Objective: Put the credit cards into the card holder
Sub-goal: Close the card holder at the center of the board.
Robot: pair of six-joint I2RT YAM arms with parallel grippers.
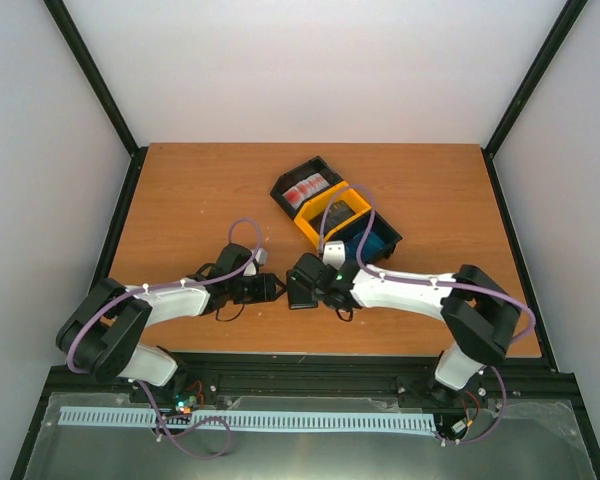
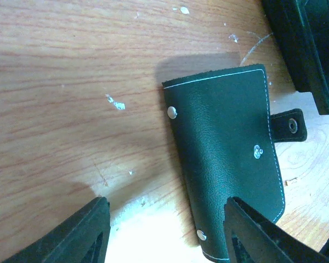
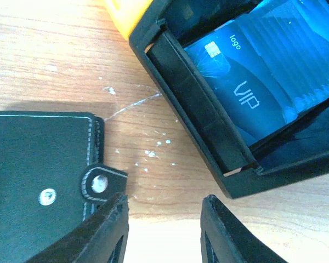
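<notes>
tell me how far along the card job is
Nothing looks done yet: the card holder lies folded on the table, its clasp tab undone, no card showing in it. In hand: nothing; the left hand and right hand are both open, close by the holder. Left: the blue card in its black bin and a red-and-white card in the far bin have to go in.

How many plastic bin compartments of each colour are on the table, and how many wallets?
Black plastic bin compartments: 2
Yellow plastic bin compartment: 1
Black leather folding wallet: 1
Total: 4
</notes>
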